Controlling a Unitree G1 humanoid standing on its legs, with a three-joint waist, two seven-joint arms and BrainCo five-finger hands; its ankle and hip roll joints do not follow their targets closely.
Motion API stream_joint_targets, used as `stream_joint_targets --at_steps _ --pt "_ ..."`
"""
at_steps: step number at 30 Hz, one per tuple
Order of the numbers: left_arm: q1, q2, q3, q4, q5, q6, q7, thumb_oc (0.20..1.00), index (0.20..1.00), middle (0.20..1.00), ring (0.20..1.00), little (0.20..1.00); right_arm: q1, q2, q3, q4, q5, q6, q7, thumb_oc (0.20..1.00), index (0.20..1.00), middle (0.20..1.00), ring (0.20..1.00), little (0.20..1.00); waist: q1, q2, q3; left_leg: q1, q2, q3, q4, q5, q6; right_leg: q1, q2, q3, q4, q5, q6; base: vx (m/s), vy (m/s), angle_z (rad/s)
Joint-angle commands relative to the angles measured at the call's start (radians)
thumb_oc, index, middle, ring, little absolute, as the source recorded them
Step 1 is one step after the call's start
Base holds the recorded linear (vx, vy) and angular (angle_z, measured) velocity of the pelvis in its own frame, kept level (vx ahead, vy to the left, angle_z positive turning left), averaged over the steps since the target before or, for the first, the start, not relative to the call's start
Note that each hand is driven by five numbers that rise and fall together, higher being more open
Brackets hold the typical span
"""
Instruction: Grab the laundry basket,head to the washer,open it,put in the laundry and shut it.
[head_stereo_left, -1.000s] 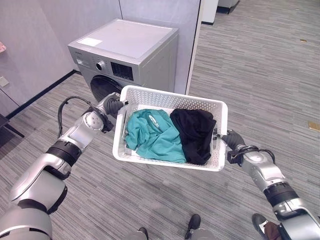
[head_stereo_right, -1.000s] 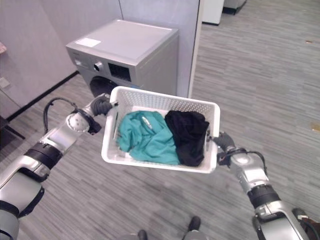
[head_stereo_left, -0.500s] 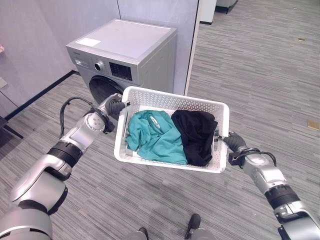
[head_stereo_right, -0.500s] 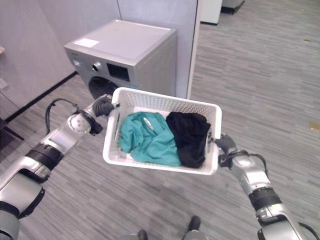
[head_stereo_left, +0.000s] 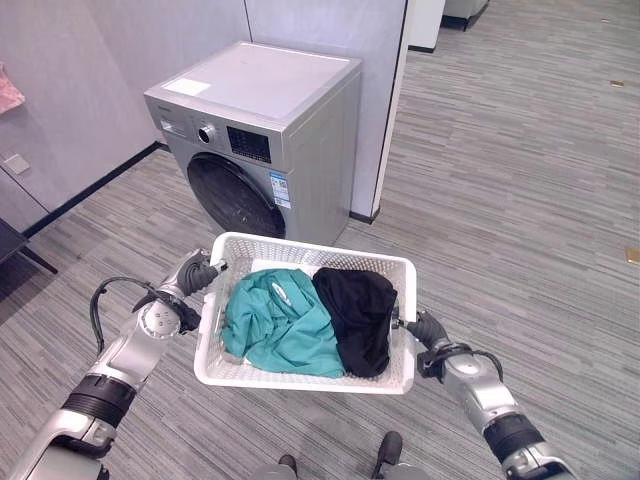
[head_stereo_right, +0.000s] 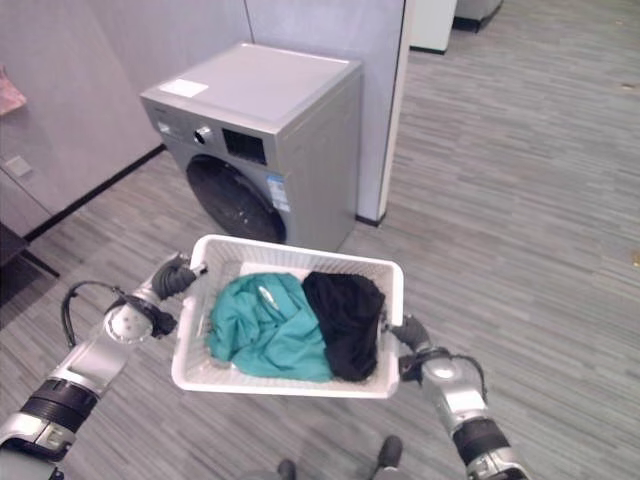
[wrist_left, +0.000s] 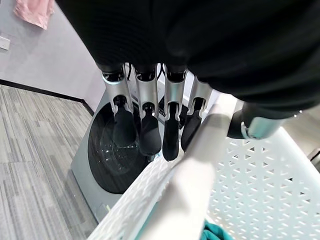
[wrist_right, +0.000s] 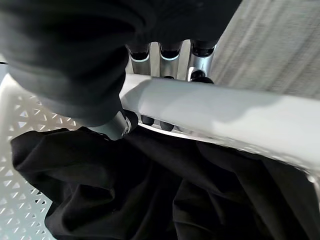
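**Between both robot hands: a loaded basket, facing the washer**

Between your two arms hangs one white laundry basket (head_stereo_left: 305, 375), lifted clear of the floor and tilted, lower on the right. Your left robot hand (head_stereo_left: 196, 272) has its fingers curled over the basket's left rim; the left wrist view shows the dark tips hooked over the white edge with the thumb on the other side. Your right robot hand (head_stereo_left: 427, 329) is wrapped round the right rim the same way, fingers behind and thumb inside against the black cloth.

Inside lie two pieces of laundry: one teal garment (head_stereo_left: 270, 325) on the left and one black garment (head_stereo_left: 358, 315) on the right, touching.

One silver washer (head_stereo_left: 275, 140) stands ahead and slightly left, against the wall, its one round dark door (head_stereo_left: 230, 195) shut.

You seem to be carrying the basket towards the washer. Keep both grips firm, level the basket, and stop with room for the door to swing open.
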Motion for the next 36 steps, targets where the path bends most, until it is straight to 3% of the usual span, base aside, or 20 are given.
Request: stream_joint_targets --at_steps 1,8,9,10,11,13,16,17,18,19,20,21,22,23,24,26,27,29,31,36 --pt "-0.132 0.066 0.105 -0.006 -0.064 -0.054 0.065 0.200 0.200 0.200 0.200 0.200 -0.100 -0.018 -0.012 -0.071 0.067 -0.059 0.021 0.200 0.200 0.200 0.200 0.200 0.021 -0.012 -0.050 -0.135 0.029 -0.099 -0.043 0.090 -0.026 0.190 0.004 0.088 0.039 -0.315 0.045 0.01 -0.015 -0.10" --pt "-0.285 0.064 0.019 0.040 -0.089 -0.062 0.089 0.200 0.200 0.200 0.200 0.200 -0.176 -0.101 -0.044 -0.120 0.110 -0.082 -0.023 0.200 0.200 0.200 0.200 0.200 0.034 -0.065 -0.003 -0.245 0.046 -0.147 -0.010 0.126 -0.047 0.159 0.027 0.025 0.060 -0.337 0.026 -0.08 -0.052 0.18" --pt "-0.310 0.054 0.005 0.048 -0.088 -0.065 0.090 0.200 0.200 0.200 0.200 0.200 -0.170 -0.120 -0.058 -0.125 0.112 -0.087 -0.033 0.200 0.200 0.200 0.200 0.200 0.029 -0.075 0.007 -0.279 0.055 -0.109 0.035 0.119 -0.052 0.158 0.019 0.003 0.062 -0.340 0.025 -0.10 0.086 0.94" --pt "-0.350 0.025 -0.012 0.058 -0.091 -0.076 0.088 0.200 0.200 0.200 0.200 0.200 -0.158 -0.163 -0.089 -0.131 0.116 -0.092 -0.047 0.200 0.200 0.200 0.200 0.200 0.004 -0.093 0.012 -0.319 0.097 0.042 0.159 0.051 -0.056 0.152 -0.005 -0.033 0.066 -0.343 0.031 -0.07 0.155 1.23" --pt "-0.362 0.013 -0.017 0.059 -0.091 -0.080 0.085 0.200 0.200 0.200 0.200 0.200 -0.152 -0.174 -0.102 -0.134 0.118 -0.095 -0.052 0.200 0.200 0.200 0.200 0.200 -0.011 -0.095 0.012 -0.318 0.121 0.116 0.188 0.034 -0.051 0.150 -0.018 -0.060 0.068 -0.337 0.036 -0.03 0.234 1.37" --pt "-0.376 0.000 -0.033 0.063 -0.096 -0.089 0.075 0.200 0.200 0.200 0.200 0.200 -0.124 -0.200 -0.136 -0.152 0.112 -0.089 -0.055 0.200 0.200 0.200 0.200 0.200 -0.022 -0.088 0.001 -0.317 0.140 0.184 0.242 -0.003 -0.042 0.154 -0.043 -0.092 0.083 -0.335 0.044 0.08 0.269 0.80" --pt "-0.395 -0.003 -0.062 0.086 -0.093 -0.091 0.073 0.200 0.200 0.200 0.200 0.200 -0.086 -0.210 -0.175 -0.181 0.104 -0.083 -0.057 0.200 0.200 0.200 0.200 0.200 -0.016 -0.074 -0.013 -0.317 0.082 0.133 0.281 -0.074 0.000 0.173 -0.115 -0.121 0.168 -0.337 0.065 0.23 0.378 0.44" --pt "-0.402 -0.007 -0.074 0.084 -0.085 -0.086 0.068 0.200 0.200 0.200 0.200 0.200 -0.067 -0.211 -0.191 -0.193 0.099 -0.074 -0.051 0.200 0.200 0.200 0.200 0.200 -0.016 -0.069 -0.020 -0.297 0.050 0.132 0.276 -0.102 0.031 0.165 -0.169 -0.126 0.250 -0.293 0.080 0.19 0.306 0.23" --pt "-0.402 -0.007 -0.075 0.084 -0.085 -0.086 0.069 0.200 0.200 0.200 0.200 0.200 -0.066 -0.211 -0.192 -0.194 0.099 -0.074 -0.051 0.200 0.200 0.200 0.200 0.200 -0.015 -0.071 -0.020 -0.296 0.047 0.133 0.275 -0.102 0.033 0.164 -0.172 -0.125 0.253 -0.294 0.082 0.30 0.504 0.24" --pt "-0.409 -0.001 -0.089 0.080 -0.079 -0.074 0.060 0.200 0.200 0.200 0.200 0.200 -0.056 -0.219 -0.217 -0.213 0.087 -0.062 -0.051 0.200 0.200 0.200 0.200 0.200 -0.034 -0.058 -0.013 -0.262 0.003 0.130 0.281 -0.140 0.083 0.126 -0.257 -0.087 0.457 -0.182 0.089 0.19 0.350 0.38" --pt "-0.410 -0.002 -0.090 0.080 -0.079 -0.074 0.060 0.200 0.200 0.200 0.200 0.200 -0.054 -0.219 -0.219 -0.215 0.087 -0.061 -0.051 0.200 0.200 0.200 0.200 0.200 -0.032 -0.061 -0.013 -0.262 -0.003 0.134 0.280 -0.140 0.088 0.120 -0.265 -0.082 0.466 -0.184 0.093 0.35 0.600 0.61" --pt "-0.425 -0.003 -0.107 0.087 -0.071 -0.068 0.054 0.200 0.200 0.200 0.200 0.200 -0.059 -0.221 -0.233 -0.219 0.093 -0.068 -0.053 0.200 0.200 0.200 0.200 0.200 -0.064 -0.044 -0.002 -0.212 -0.031 0.118 0.262 -0.160 0.118 0.028 -0.256 -0.011 0.637 -0.190 0.086 0.24 0.354 0.77" --pt "-0.430 -0.009 -0.114 0.092 -0.072 -0.064 0.052 0.200 0.200 0.200 0.200 0.200 -0.063 -0.226 -0.239 -0.225 0.100 -0.071 -0.053 0.200 0.200 0.200 0.200 0.200 -0.078 -0.040 0.005 -0.180 -0.047 0.109 0.243 -0.163 0.125 -0.031 -0.222 0.031 0.689 -0.216 0.086 0.40 0.448 0.76" --pt "-0.442 -0.015 -0.124 0.105 -0.078 -0.062 0.050 0.200 0.200 0.200 0.200 0.200 -0.080 -0.244 -0.251 -0.233 0.125 -0.078 -0.054 0.200 0.200 0.200 0.200 0.200 -0.104 -0.033 0.021 -0.127 -0.071 0.082 0.200 -0.151 0.124 -0.121 -0.140 0.086 0.681 -0.256 0.089 0.24 0.189 0.66" --pt "-0.443 -0.015 -0.124 0.106 -0.079 -0.063 0.049 0.200 0.200 0.200 0.200 0.200 -0.081 -0.245 -0.251 -0.232 0.126 -0.079 -0.054 0.200 0.200 0.200 0.200 0.200 -0.104 -0.031 0.022 -0.124 -0.071 0.081 0.196 -0.149 0.123 -0.120 -0.139 0.085 0.679 -0.257 0.088 0.22 0.123 0.32" --pt "-0.459 -0.017 -0.132 0.116 -0.085 -0.062 0.045 0.200 0.200 0.200 0.200 0.200 -0.073 -0.264 -0.274 -0.234 0.162 -0.089 -0.058 0.200 0.200 0.200 0.200 0.200 -0.134 -0.036 0.034 -0.094 -0.085 0.060 0.160 -0.124 0.120 -0.175 -0.063 0.102 0.573 -0.264 0.069 0.14 0.034 0.26" --pt "-0.471 -0.016 -0.139 0.122 -0.086 -0.068 0.039 0.200 0.200 0.200 0.200 0.200 -0.043 -0.306 -0.307 -0.234 0.170 -0.093 -0.054 0.200 0.200 0.200 0.200 0.200 -0.169 -0.045 0.036 -0.054 -0.105 0.012 0.130 -0.126 0.114 -0.213 0.020 0.178 0.442 -0.251 0.075 0.25 0.036 0.50" --pt "-0.489 -0.030 -0.142 0.137 -0.084 -0.075 0.043 0.200 0.200 0.200 0.200 0.200 -0.009 -0.350 -0.346 -0.243 0.181 -0.100 -0.051 0.200 0.200 0.200 0.200 0.200 -0.201 -0.059 0.036 -0.021 -0.130 -0.022 0.115 -0.139 0.113 -0.242 0.075 0.245 0.327 -0.212 0.088 0.34 0.057 0.70" --pt "-0.499 -0.040 -0.143 0.160 -0.077 -0.075 0.052 0.200 0.200 0.200 0.200 0.200 0.001 -0.414 -0.384 -0.254 0.191 -0.113 -0.048 0.200 0.200 0.200 0.200 0.200 -0.207 -0.076 0.023 0.017 -0.165 -0.030 0.101 -0.154 0.116 -0.230 0.082 0.168 0.232 -0.159 0.089 0.34 0.072 0.72" --pt "-0.469 0.014 -0.090 0.143 -0.085 -0.063 0.045 0.200 0.200 0.200 0.200 0.200 -0.025 -0.515 -0.439 -0.307 0.217 -0.125 -0.038 0.200 0.200 0.200 0.200 0.200 -0.191 -0.063 -0.015 0.077 -0.162 0.038 0.123 -0.223 0.105 -0.174 0.045 -0.162 0.307 -0.241 0.054 0.21 0.057 -0.08"
